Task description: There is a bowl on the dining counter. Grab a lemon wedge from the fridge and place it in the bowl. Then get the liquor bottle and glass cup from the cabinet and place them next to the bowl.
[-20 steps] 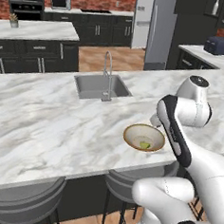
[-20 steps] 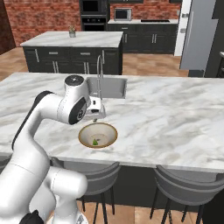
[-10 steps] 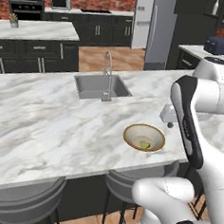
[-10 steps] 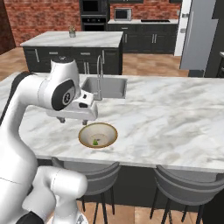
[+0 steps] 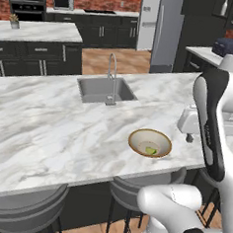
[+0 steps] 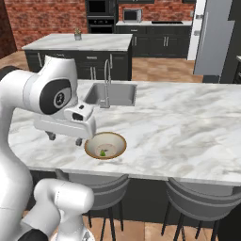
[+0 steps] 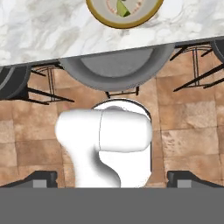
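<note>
The tan bowl (image 5: 150, 142) sits near the front edge of the marble dining counter (image 5: 48, 133), with the green lemon wedge (image 5: 151, 151) lying inside it. From the other side the bowl (image 6: 105, 145) and lemon wedge (image 6: 102, 153) look the same. My gripper (image 6: 65, 139) hovers just left of the bowl, level with the counter edge, open, with nothing between its fingers. One dark finger (image 5: 188, 138) shows to the right of the bowl. In the hand view the gripper (image 7: 112, 179) points down at the floor, and the bowl (image 7: 124, 11) is at the top. The liquor bottle and glass cup are out of view.
A sink (image 5: 105, 89) with a tall faucet (image 5: 111, 78) lies behind the bowl. Grey stools (image 6: 200, 202) stand under the counter's front edge. The steel fridge (image 5: 167, 31) is at the back, beside dark cabinets. A second island (image 6: 77, 44) stands farther off.
The arm has swung away from above the bowl to its side, towards the counter's front edge, and the hand has turned. The lemon wedge stays in the bowl.
</note>
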You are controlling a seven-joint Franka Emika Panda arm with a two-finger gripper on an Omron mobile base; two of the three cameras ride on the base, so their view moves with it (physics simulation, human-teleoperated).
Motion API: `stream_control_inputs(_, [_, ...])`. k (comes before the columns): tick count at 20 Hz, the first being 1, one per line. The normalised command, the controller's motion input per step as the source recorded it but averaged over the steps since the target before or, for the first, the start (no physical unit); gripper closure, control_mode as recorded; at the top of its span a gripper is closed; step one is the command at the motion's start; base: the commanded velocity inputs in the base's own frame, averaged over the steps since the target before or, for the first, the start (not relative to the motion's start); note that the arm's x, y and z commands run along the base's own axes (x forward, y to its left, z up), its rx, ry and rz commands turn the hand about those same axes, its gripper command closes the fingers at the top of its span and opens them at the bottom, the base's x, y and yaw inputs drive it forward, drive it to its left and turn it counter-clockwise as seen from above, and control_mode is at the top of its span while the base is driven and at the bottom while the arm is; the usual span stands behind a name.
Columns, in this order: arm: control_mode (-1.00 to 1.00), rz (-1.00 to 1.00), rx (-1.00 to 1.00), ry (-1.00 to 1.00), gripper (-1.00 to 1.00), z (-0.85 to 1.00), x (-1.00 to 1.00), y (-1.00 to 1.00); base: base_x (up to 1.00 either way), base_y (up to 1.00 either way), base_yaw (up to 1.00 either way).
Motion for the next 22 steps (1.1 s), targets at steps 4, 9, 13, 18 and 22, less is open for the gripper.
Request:
stream_control_inputs(4, [1.00,0.00,-0.01,0.00,-1.00,-0.02,-0.19,0.03,-0.68,0.08,0.00])
stream_control_inputs(9, [1.00,0.00,0.00,0.00,-1.00,0.00,0.00,0.00,-1.00,0.63,0.00])
stream_control_inputs(13, [1.00,0.00,0.00,0.00,-1.00,0.00,0.00,0.00,-0.85,1.00,0.05])
stream_control_inputs(18, [1.00,0.00,0.00,0.00,-1.00,0.00,0.00,0.00,-0.42,1.00,0.02])
stream_control_inputs(22, [1.00,0.00,0.00,0.00,-1.00,0.00,0.00,0.00,-0.17,1.00,0.00])
